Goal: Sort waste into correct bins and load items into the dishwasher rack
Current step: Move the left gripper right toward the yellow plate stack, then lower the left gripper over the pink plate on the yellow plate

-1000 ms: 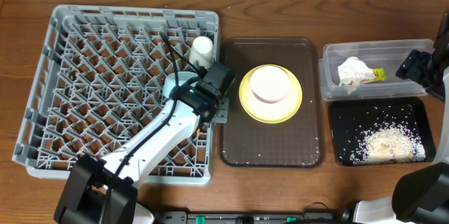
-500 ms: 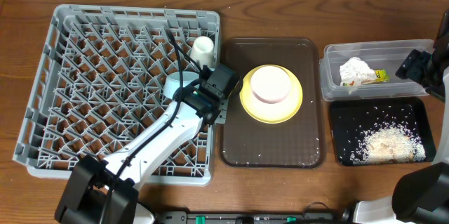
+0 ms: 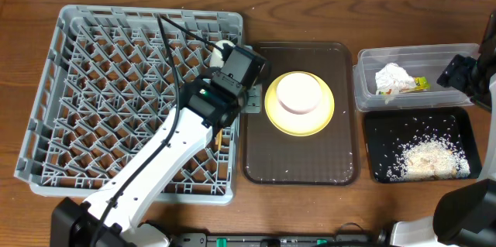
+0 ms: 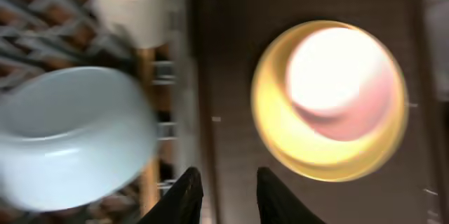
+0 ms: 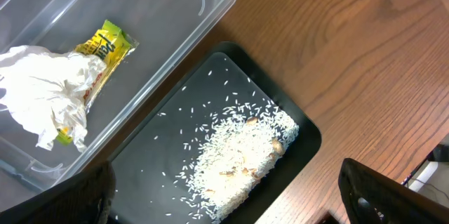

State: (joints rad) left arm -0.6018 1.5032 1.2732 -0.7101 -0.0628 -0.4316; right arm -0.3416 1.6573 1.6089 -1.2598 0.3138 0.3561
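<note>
The grey dishwasher rack (image 3: 108,77) fills the left of the table. In it are a small white cup (image 4: 130,6), a light blue bowl (image 4: 70,140) and a wooden chopstick (image 4: 147,112). My left gripper (image 4: 226,182) hovers over the rack's right edge, open by a narrow gap, with nothing between its fingers. A yellow plate (image 3: 329,111) carrying a white bowl (image 3: 298,92) rests on the brown tray. The clear tub (image 3: 364,92) holds a napkin (image 5: 49,97) and a snack packet (image 5: 105,45). Rice (image 5: 242,154) lies in the black tray (image 3: 372,146), below my wide-open right gripper (image 5: 224,189).
The dark brown serving tray (image 3: 298,162) lies between the rack and the two bins, with a few crumbs on it. My left arm stretches diagonally across the rack's near right corner and hides the blue bowl from overhead. Bare wood (image 5: 365,48) borders the black tray.
My left gripper has lifted off the light blue bowl, moving to the far right over the rack's edge, its jaws parted. The bowl stays in the rack. The right arm has not moved.
</note>
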